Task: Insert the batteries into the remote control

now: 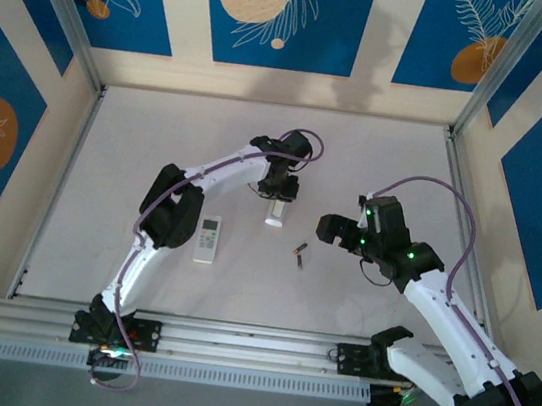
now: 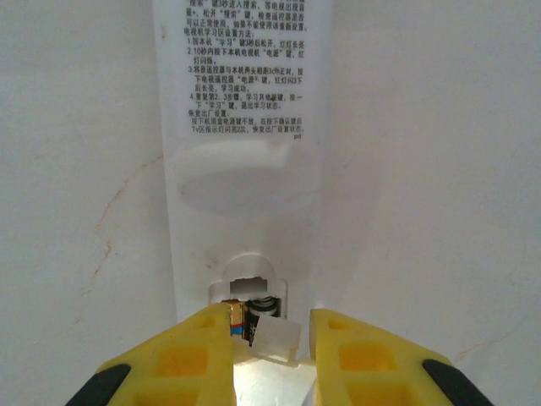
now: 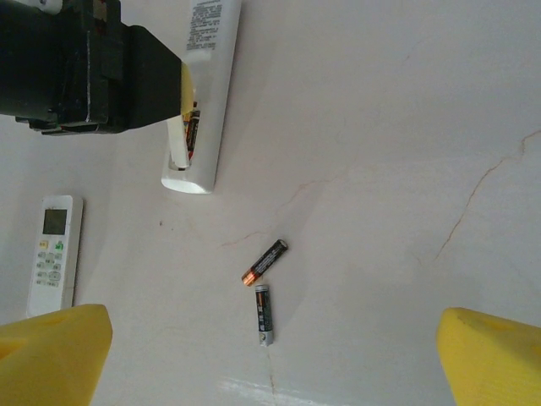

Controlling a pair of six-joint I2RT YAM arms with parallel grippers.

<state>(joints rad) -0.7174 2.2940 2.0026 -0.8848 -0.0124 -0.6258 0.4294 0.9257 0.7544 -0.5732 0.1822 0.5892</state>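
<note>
Plainly, the coming pick belongs to your right gripper [image 3: 272, 372]. Its fingers are spread wide and hold nothing, and the two loose batteries [image 1: 298, 254] lie on the table [image 3: 406, 127] just ahead of it, between the two fingertips as the right wrist camera sees them. Mind the axes: the paler battery [image 3: 263, 315] runs almost straight away from the wrist. That puts it across the closing line of the fingers, so you can likely pinch it by its sides as it lies. The dark battery [image 3: 265, 261] slants up to the right, its orange end just beside the far end of the paler one, and you would probably need to turn the wrist for it. Your left gripper [image 2: 270, 334] is farther off, over the open end of the remote control [image 2: 245, 127], which lies back-up beyond the batteries. Its fingers are drawn close with a small white piece [image 2: 275, 340] between them, and they most likely pinch it. Two seated batteries [image 2: 246, 320] already show in the compartment [image 2: 247, 288].
</note>
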